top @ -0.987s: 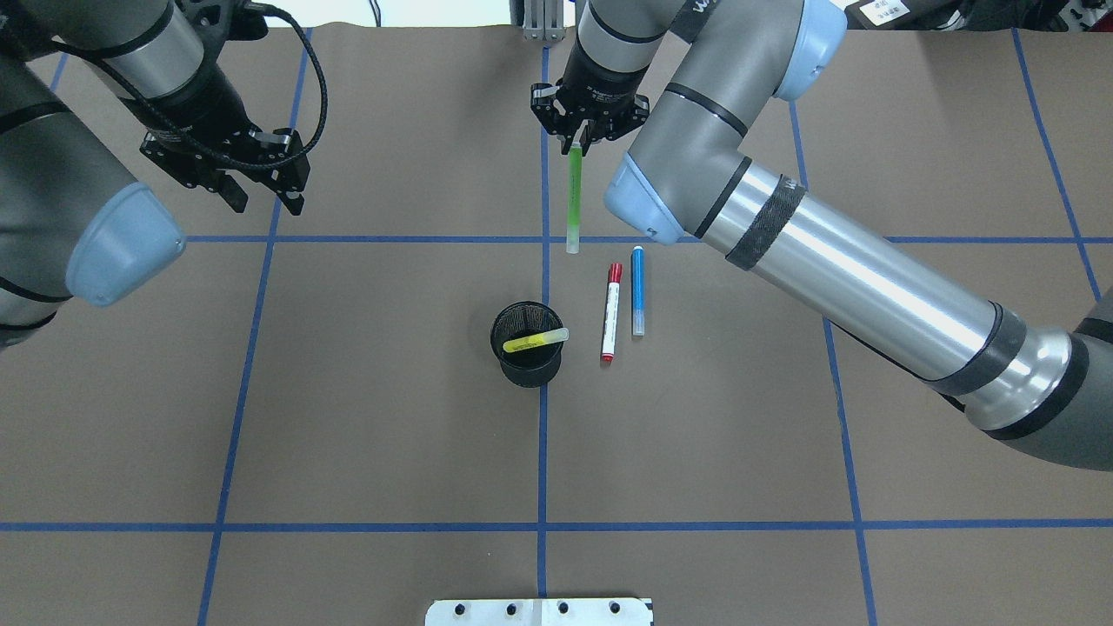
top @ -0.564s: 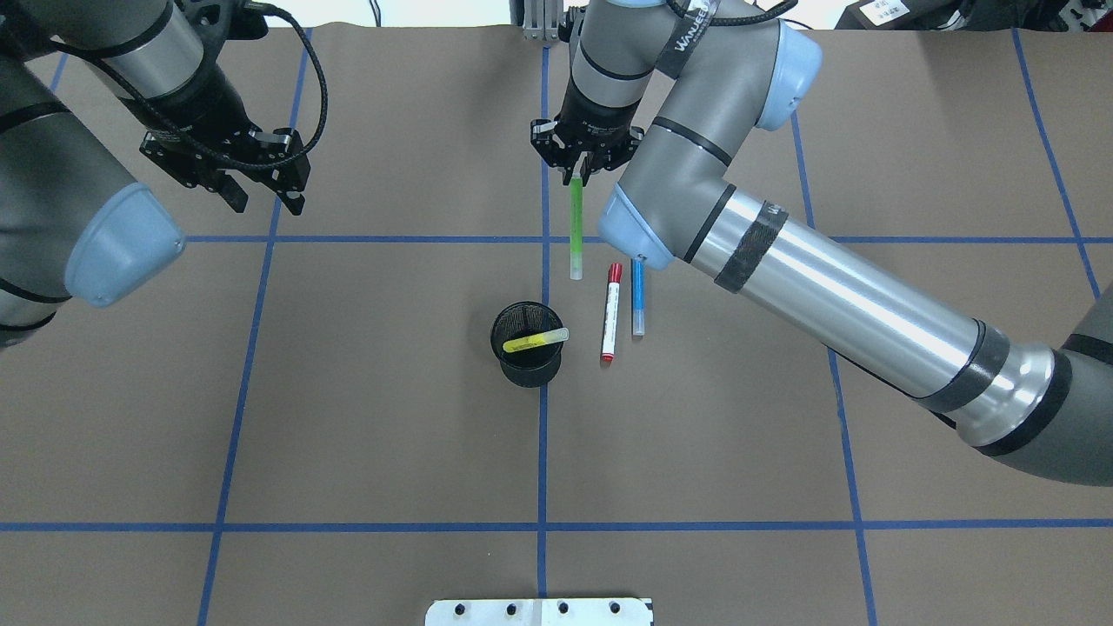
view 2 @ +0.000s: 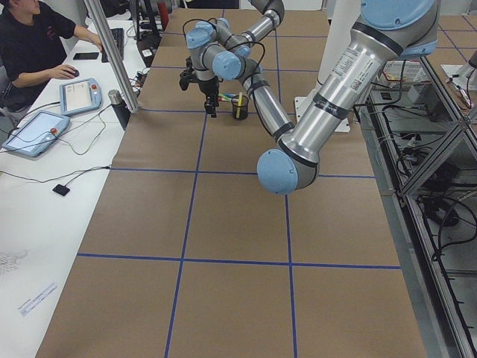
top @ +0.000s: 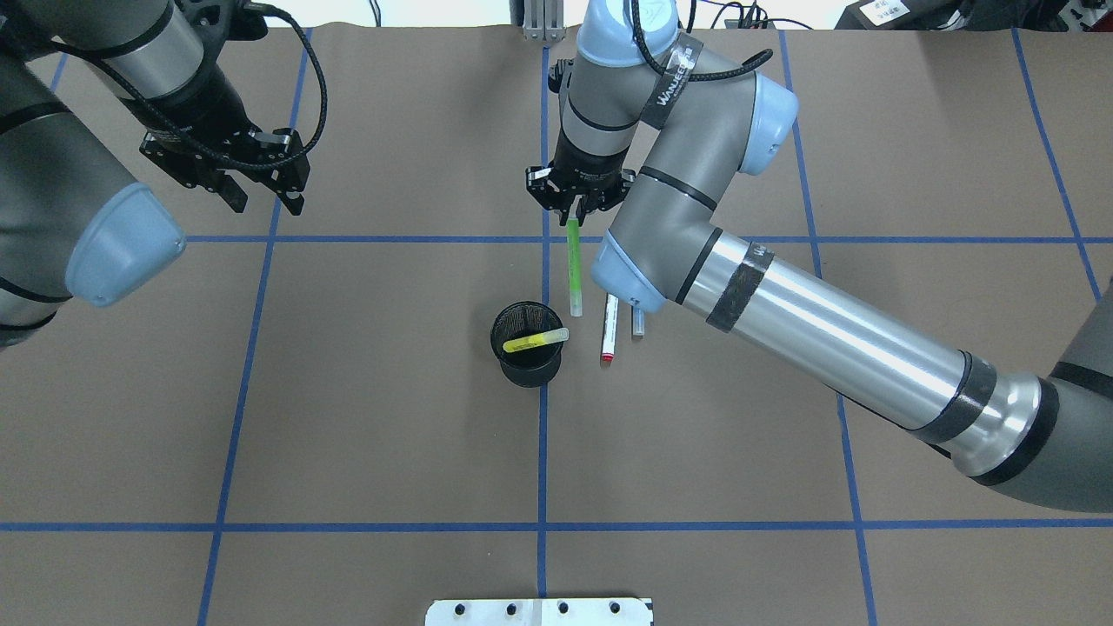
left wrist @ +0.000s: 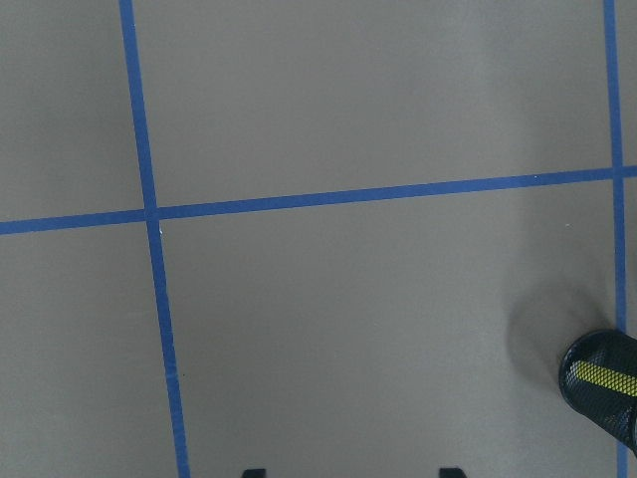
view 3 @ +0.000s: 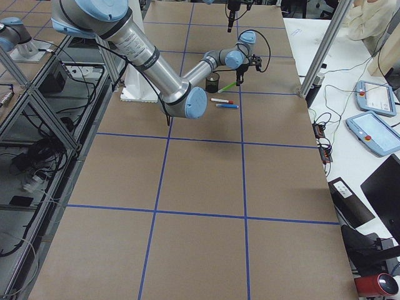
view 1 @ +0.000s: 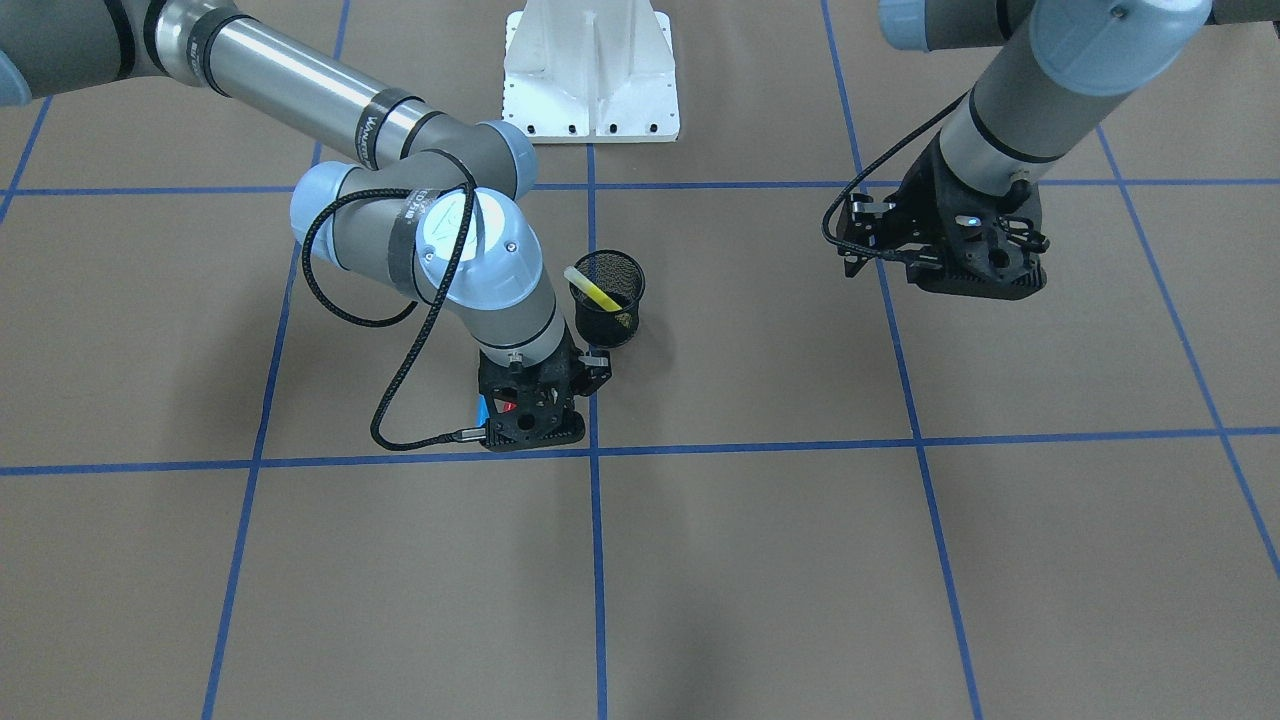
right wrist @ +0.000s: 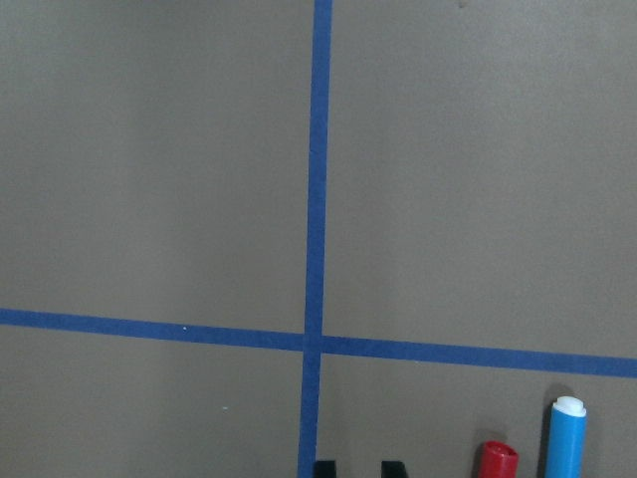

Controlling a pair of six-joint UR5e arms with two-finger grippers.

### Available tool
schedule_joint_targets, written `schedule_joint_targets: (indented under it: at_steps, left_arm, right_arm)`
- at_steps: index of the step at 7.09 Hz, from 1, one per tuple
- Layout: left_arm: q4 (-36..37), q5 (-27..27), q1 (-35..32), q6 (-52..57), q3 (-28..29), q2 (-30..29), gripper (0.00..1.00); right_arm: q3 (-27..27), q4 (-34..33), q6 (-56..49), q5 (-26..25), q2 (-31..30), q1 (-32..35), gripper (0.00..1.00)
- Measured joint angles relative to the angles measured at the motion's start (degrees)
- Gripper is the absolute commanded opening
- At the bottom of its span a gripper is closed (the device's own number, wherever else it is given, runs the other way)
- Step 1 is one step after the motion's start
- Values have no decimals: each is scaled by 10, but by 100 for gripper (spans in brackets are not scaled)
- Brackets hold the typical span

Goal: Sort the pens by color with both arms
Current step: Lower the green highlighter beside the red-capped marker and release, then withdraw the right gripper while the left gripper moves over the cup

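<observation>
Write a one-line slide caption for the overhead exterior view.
Right gripper holds a green pen near the mesh cup containing a yellow pen; left gripper open.

Our R arm [top: 835, 339] comes in from the lower right edge of the overhead view and runs up-left to mid-frame. There the elbow folds back and the wrist points down. R hand [top: 574, 214] sits top-centre, fingers pinched on the end of a green pen [top: 574, 269]. L arm [top: 122, 239] fills the upper-left corner. L hand [top: 265, 203] hangs there, fingers spread wide.
</observation>
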Motion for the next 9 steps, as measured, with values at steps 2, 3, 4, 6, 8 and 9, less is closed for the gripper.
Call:
schedule_joint_targets:
  at_steps: [2,3,4,6,8,9]
  left_arm:
    - [0,0,0,0,0,0,66]
    - [0,0,0,0,0,0,66]
    - [0,0,0,0,2,-2,67]
    - [-3,-1,18,-50,17,-25,69]
    - [-7,1,52,-163,43,-74,68]
    - [-18,10,69,-185,49,-87,68]
  right_arm:
    - [0,6,-2,-9,-2,-4,98]
    - [0,13,-2,-12,-2,-3,99]
    - [1,22,-3,-13,-2,2,99]
    - [22,44,-57,0,-13,41,99]
    - [54,50,-148,57,-51,97,99]
    - [72,50,-179,75,-73,117,99]
